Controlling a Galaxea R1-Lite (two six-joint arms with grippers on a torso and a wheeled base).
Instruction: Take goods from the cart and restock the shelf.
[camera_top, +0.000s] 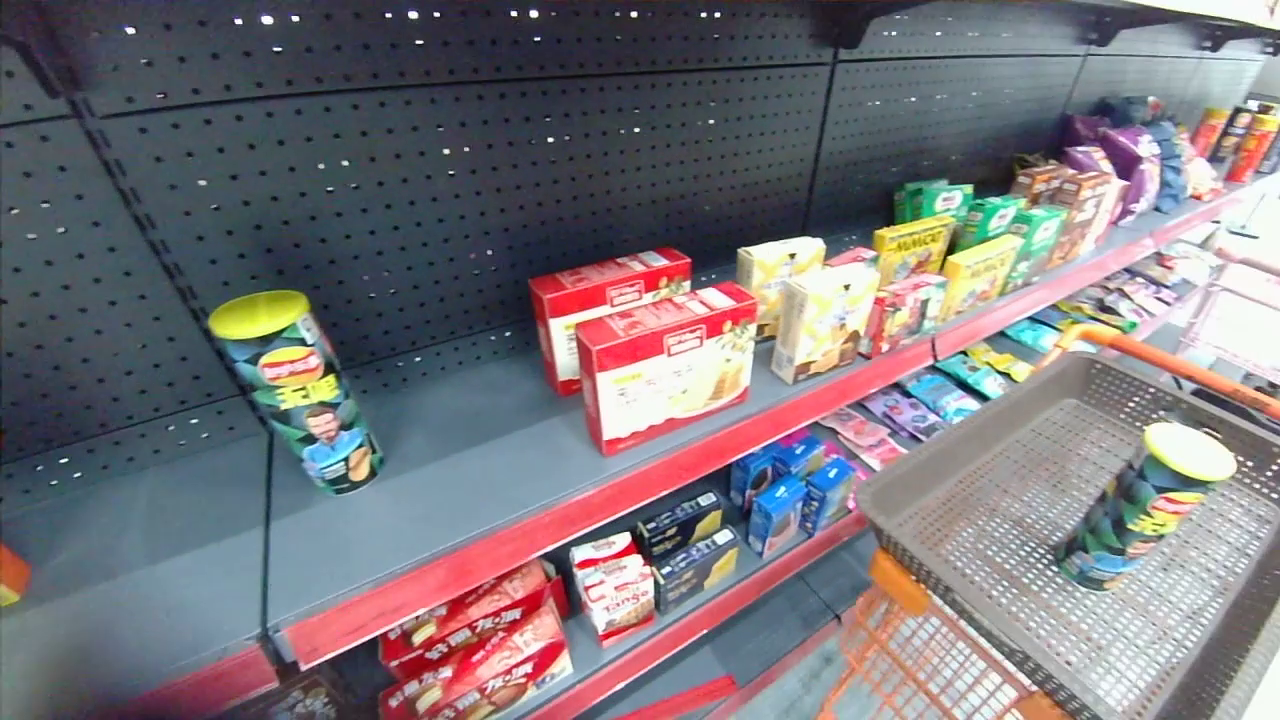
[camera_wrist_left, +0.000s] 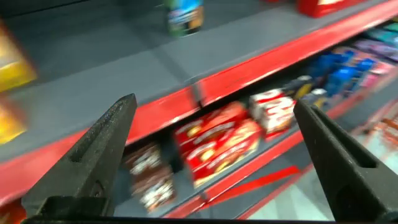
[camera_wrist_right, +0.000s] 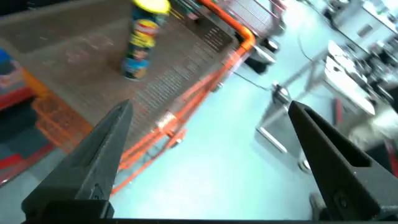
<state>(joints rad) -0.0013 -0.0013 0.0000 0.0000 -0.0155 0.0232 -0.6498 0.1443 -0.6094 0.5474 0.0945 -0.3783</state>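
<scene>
One chip can (camera_top: 295, 390) already stands on the shelf (camera_top: 450, 500), left of the red boxes (camera_top: 660, 365). A second can (camera_top: 1145, 505) waits in the cart (camera_top: 1000, 500) basket, so the restocking looks about half done. That second can stands upright, long axis vertical, yellow lid on top; the left gripper (camera_wrist_left: 214, 102) and right gripper (camera_wrist_right: 209, 106) both have fingers spread, holding nothing.

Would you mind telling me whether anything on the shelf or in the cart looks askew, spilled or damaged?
Nothing stands out: the shelved can stands on the shelf, the second can stands in the cart basket, nothing spilled.
</scene>
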